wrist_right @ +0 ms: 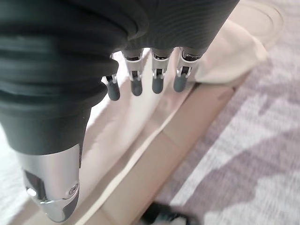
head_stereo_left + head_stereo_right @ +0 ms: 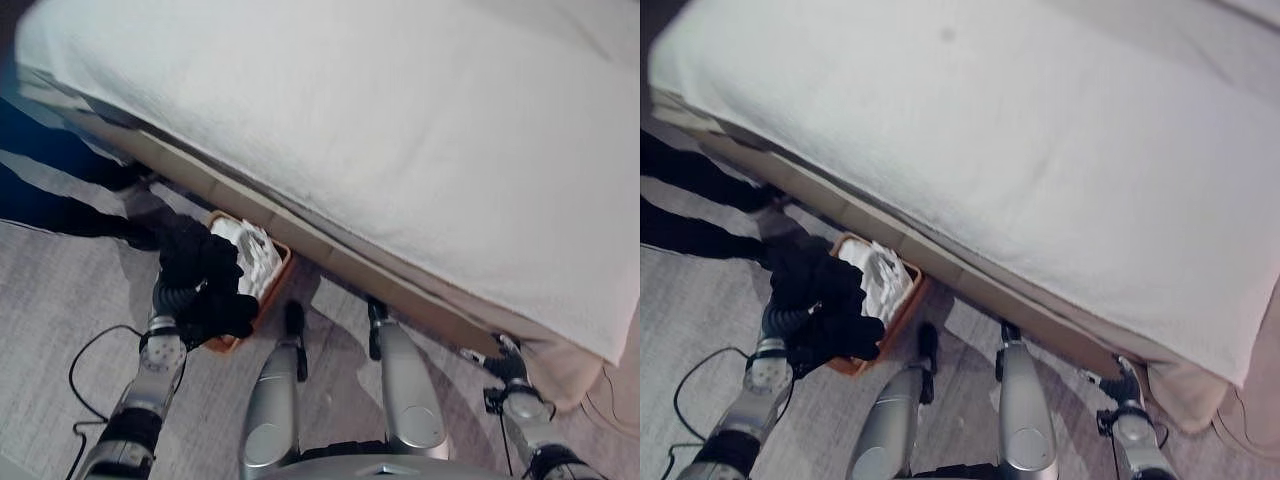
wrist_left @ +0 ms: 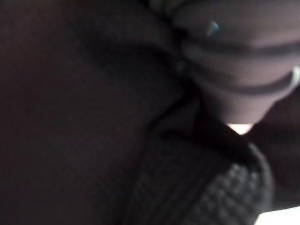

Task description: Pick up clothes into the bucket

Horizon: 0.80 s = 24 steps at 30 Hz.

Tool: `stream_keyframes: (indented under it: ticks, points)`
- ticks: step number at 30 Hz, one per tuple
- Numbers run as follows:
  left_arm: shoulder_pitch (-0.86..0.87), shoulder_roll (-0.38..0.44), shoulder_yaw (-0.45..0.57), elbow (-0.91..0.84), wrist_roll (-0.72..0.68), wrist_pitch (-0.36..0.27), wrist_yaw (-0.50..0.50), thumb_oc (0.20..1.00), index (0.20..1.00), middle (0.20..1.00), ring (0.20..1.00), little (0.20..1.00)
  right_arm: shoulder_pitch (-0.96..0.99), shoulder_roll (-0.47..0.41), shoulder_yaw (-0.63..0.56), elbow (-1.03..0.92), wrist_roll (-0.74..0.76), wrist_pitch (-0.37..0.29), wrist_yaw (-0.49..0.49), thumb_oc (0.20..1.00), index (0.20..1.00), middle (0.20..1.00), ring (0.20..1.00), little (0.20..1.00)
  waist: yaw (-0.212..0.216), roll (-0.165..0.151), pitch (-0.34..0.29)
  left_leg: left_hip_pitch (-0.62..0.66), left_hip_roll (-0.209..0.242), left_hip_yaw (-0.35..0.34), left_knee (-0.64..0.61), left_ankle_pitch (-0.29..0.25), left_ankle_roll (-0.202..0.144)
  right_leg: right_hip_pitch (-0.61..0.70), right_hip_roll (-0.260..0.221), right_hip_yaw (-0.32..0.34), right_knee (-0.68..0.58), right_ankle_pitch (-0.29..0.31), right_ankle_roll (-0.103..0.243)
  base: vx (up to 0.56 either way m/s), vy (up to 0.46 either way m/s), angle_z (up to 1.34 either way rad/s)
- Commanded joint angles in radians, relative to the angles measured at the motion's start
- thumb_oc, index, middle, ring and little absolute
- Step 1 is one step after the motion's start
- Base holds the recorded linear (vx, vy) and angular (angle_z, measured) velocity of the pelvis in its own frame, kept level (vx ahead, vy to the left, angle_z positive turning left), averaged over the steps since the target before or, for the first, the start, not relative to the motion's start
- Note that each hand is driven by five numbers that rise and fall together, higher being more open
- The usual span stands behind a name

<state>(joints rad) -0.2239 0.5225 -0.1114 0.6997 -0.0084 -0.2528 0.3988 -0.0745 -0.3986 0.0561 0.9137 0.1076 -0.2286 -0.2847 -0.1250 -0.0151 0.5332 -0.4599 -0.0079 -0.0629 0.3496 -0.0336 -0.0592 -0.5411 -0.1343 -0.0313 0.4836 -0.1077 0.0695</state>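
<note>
Dark knit cloth (image 2: 205, 275) hides left hand's (image 2: 172, 296) fingers over orange basket (image 2: 283, 268); right hand (image 1: 145, 75) hangs, fingers straight.

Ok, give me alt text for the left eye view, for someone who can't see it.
The left hand, wrapped in dark clothes, is over an orange bucket already holding white clothes on the grey floor. The bucket sits beside a bed with a white cover, and the right hand hangs near the bed's edge.
</note>
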Motion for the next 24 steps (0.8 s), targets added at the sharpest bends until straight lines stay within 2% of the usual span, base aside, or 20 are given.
stream_keyframes:
  ticks: [1, 7, 9, 10, 16, 24]
  points:
    - [-0.035, 0.098, 0.028, -0.028, 0.050, -0.023, 0.092, 0.200, 0.200, 0.200, 0.200, 0.200, 0.046, -0.039, 0.032, -0.043, 0.003, -0.054, -0.062, 1.000, 1.000, 1.000, 1.000, 1.000, -0.023, -0.024, -0.021, -0.052, -0.018, -0.003, 0.121, -0.041, 0.036, 0.048, -0.010, 0.014, -0.006, 0.009, 0.017, -0.11, -0.022, -0.04]
    - [-0.156, 0.217, -0.038, 0.050, 0.118, 0.020, 0.126, 0.200, 0.200, 0.200, 0.200, 0.200, 0.008, -0.073, 0.048, -0.073, 0.043, -0.074, -0.095, 1.000, 1.000, 1.000, 1.000, 1.000, -0.035, -0.027, -0.013, -0.263, -0.021, -0.010, 0.239, -0.051, 0.034, -0.153, -0.013, 0.022, 0.114, -0.012, 0.008, -0.08, -0.004, 0.05]
    - [-0.171, 0.231, -0.048, 0.058, 0.125, 0.026, 0.131, 0.200, 0.200, 0.200, 0.200, 0.200, 0.004, -0.081, 0.052, -0.075, 0.042, -0.077, -0.099, 1.000, 1.000, 1.000, 1.000, 1.000, -0.037, -0.029, -0.013, -0.301, -0.022, -0.012, 0.264, -0.056, 0.034, -0.186, -0.012, 0.024, 0.134, -0.014, 0.007, -0.03, 0.004, 0.01]
    - [-0.196, 0.257, -0.067, 0.112, 0.136, 0.033, 0.133, 0.200, 0.200, 0.200, 0.200, 0.200, 0.002, -0.088, 0.064, -0.084, 0.047, -0.082, -0.103, 1.000, 1.000, 1.000, 1.000, 1.000, -0.040, -0.033, -0.013, -0.330, -0.017, -0.014, 0.307, -0.099, 0.032, -0.220, -0.012, 0.031, 0.180, -0.053, 0.011, 0.00, 0.000, 0.00]
    - [-0.273, 0.305, -0.114, 0.197, 0.160, 0.072, 0.148, 0.200, 0.200, 0.200, 0.200, 0.200, -0.025, -0.087, 0.077, -0.103, 0.091, -0.101, -0.131, 1.000, 1.000, 1.000, 1.000, 1.000, -0.047, -0.046, -0.013, -0.474, -0.012, -0.015, 0.402, -0.121, 0.037, -0.358, -0.005, 0.032, 0.261, -0.072, 0.010, 0.00, 0.002, -0.02]
    - [-0.283, 0.318, -0.108, 0.172, 0.151, 0.090, 0.167, 0.200, 0.200, 0.200, 0.200, 0.200, -0.049, -0.086, 0.088, -0.134, 0.124, -0.113, -0.146, 1.000, 1.000, 1.000, 1.000, 1.000, -0.041, -0.054, -0.013, -0.570, -0.009, -0.021, 0.463, -0.139, 0.041, -0.449, -0.002, 0.024, 0.311, -0.085, 0.012, 0.00, 0.001, -0.01]
